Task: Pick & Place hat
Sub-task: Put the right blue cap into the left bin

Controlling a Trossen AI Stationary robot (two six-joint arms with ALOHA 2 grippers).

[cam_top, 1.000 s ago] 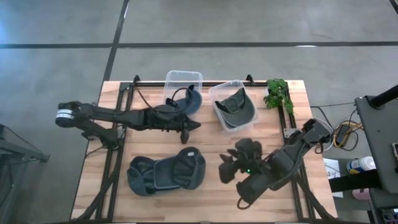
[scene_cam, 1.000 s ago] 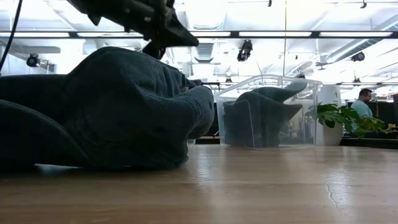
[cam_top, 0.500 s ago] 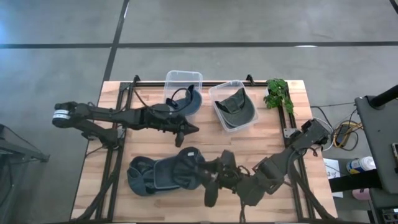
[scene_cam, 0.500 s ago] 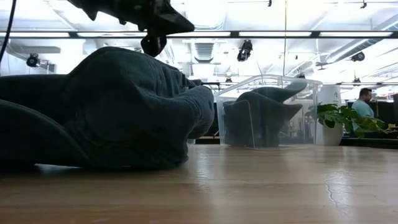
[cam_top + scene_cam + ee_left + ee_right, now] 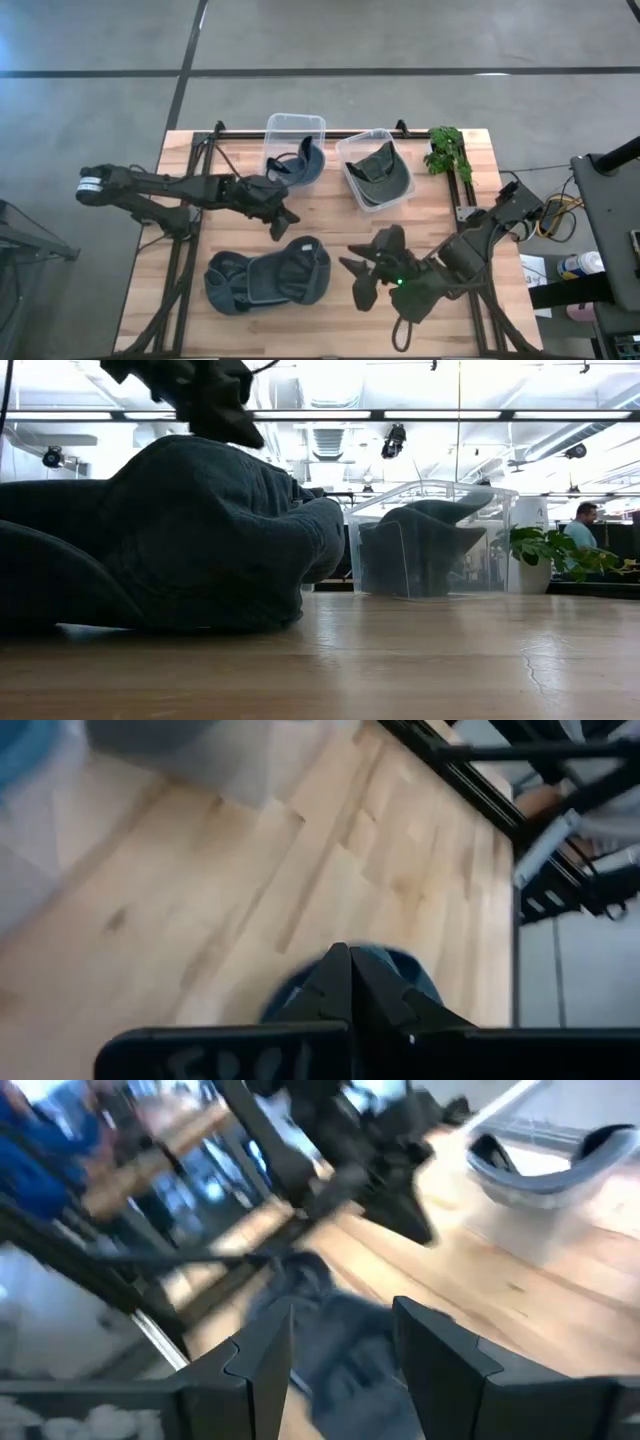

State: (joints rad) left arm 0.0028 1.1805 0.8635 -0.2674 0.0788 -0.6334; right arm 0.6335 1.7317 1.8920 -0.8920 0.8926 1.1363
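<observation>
A dark blue-grey hat (image 5: 268, 277) lies slumped on the wood near the table's near edge; it fills the left of the low view (image 5: 180, 540). My left gripper (image 5: 284, 226) hovers shut just above the hat's far side, and shows high in the low view (image 5: 215, 405). In the left wrist view the shut fingers (image 5: 350, 988) point down at the hat (image 5: 405, 970). My right gripper (image 5: 354, 280) is open, to the right of the hat and apart from it. In the right wrist view (image 5: 335, 1342) the hat (image 5: 330, 1325) lies ahead.
Two clear bins stand at the far edge. The left one (image 5: 283, 128) holds a blue cap (image 5: 300, 165), the right one (image 5: 352, 150) a grey-green cap (image 5: 380, 175). A potted plant (image 5: 446, 150) stands at the far right corner. A person (image 5: 588, 515) sits in the room beyond.
My left gripper has moved from in front of the bins toward the near edge and to the left, coming over the hat. My right gripper swung left toward the hat, then drew back to the right. The hat has stayed where it was.
</observation>
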